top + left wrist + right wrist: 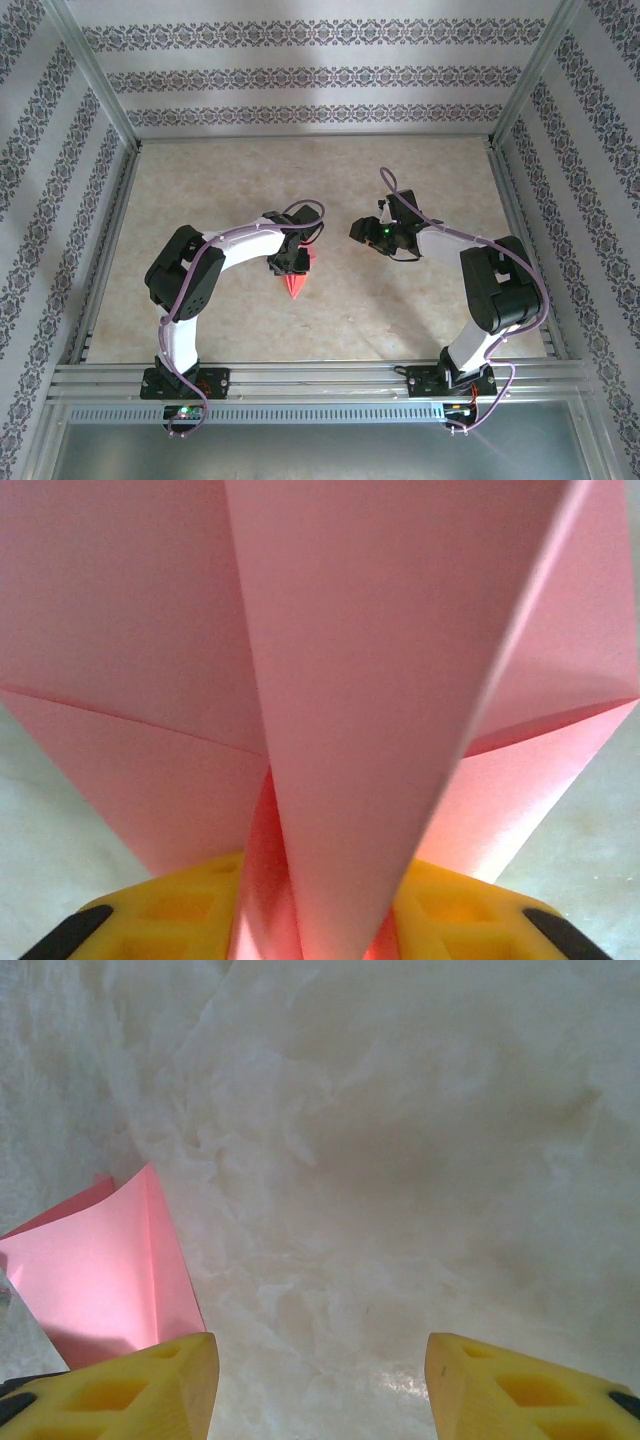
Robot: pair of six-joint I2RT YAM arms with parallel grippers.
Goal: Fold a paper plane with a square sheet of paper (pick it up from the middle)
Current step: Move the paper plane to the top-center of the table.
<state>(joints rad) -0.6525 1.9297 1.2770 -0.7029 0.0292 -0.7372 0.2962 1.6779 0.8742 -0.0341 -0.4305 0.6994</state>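
Observation:
The salmon-pink paper plane (293,285) pokes out from under my left gripper (290,258), its point aimed at the near edge of the table. In the left wrist view the plane (350,680) fans out wide. Its folded keel stands between the yellow fingers (180,915) of the left gripper (320,920). The jaws stand apart and the layers between them are loose, not pressed flat. My right gripper (368,232) hovers to the right of the plane, open with nothing between its fingers (320,1360). A wing of the plane (100,1270) shows at the left of the right wrist view.
The beige marbled tabletop (420,320) spreads around both arms. Aluminium rails (300,375) frame its near edge, and patterned walls (310,75) enclose the back and sides.

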